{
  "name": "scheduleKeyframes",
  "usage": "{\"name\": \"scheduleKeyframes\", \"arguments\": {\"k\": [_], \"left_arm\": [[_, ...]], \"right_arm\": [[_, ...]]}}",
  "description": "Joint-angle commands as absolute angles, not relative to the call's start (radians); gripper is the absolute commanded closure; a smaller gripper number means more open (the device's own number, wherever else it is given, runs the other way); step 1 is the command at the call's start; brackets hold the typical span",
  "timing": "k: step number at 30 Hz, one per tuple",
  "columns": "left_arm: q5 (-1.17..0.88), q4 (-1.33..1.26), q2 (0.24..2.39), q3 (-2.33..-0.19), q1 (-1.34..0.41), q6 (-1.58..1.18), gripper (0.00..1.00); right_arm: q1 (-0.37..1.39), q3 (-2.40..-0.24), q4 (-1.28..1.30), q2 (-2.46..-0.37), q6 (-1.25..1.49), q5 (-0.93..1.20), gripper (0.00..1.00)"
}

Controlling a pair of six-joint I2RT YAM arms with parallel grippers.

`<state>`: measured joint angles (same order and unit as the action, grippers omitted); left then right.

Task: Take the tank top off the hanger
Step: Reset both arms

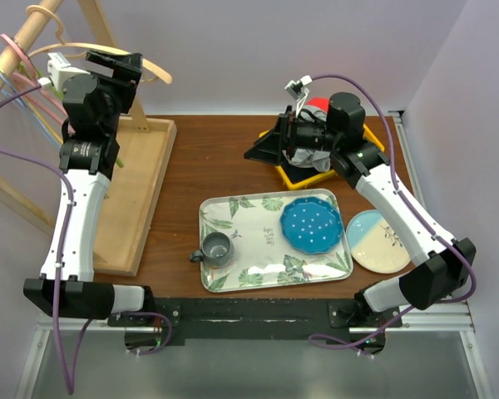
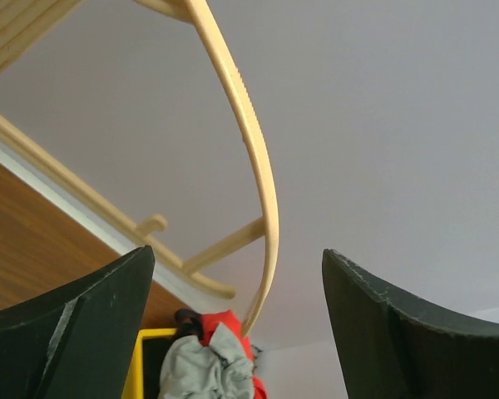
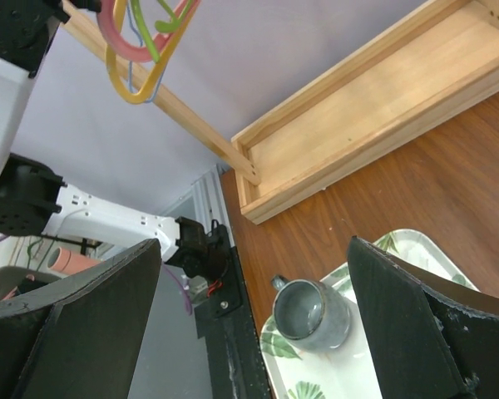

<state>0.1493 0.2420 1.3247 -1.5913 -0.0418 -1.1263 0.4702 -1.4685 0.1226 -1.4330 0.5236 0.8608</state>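
Brown wood table [image 1: 224, 158], lilac walls [image 1: 258, 41], wooden hanger [image 2: 254, 158]

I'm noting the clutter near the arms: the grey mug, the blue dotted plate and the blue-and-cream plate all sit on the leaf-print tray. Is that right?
Not quite. The blue-and-cream plate is not on the tray; it lies on the table just to the tray's right, as the top external view shows. The grey mug and the blue dotted plate do sit on the tray.
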Motion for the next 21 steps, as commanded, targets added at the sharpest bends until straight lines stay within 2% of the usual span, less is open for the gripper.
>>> {"name": "scheduleKeyframes", "arguments": {"k": [1, 4, 6, 11, 21], "left_arm": [[0.089, 0.320, 1.278, -1.631, -0.066, -0.930, 0.13], [0.184, 0.376, 1.247, -1.640, -0.109, -0.875, 0.12], [0.205, 0.371, 1.233, -1.641, -0.135, -0.832, 0.00], [0.203, 0.420, 1.241, -1.698, -0.182, -0.657, 0.00], [-0.099, 0.509, 1.226, -1.706, -0.261, -0.387, 0.00]], "right_arm": [[0.468, -1.543, 0.201, -1.384, 0.515, 0.808, 0.01], [0.468, -1.566, 0.250, -1.379, 0.503, 0.799, 0.01], [0.468, -1.585, 0.282, -1.371, 0.482, 0.789, 0.01], [0.468, -1.609, 0.393, -1.345, 0.454, 0.654, 0.01], [0.466, -1.580, 0.508, -1.287, 0.468, 0.382, 0.01]]}}
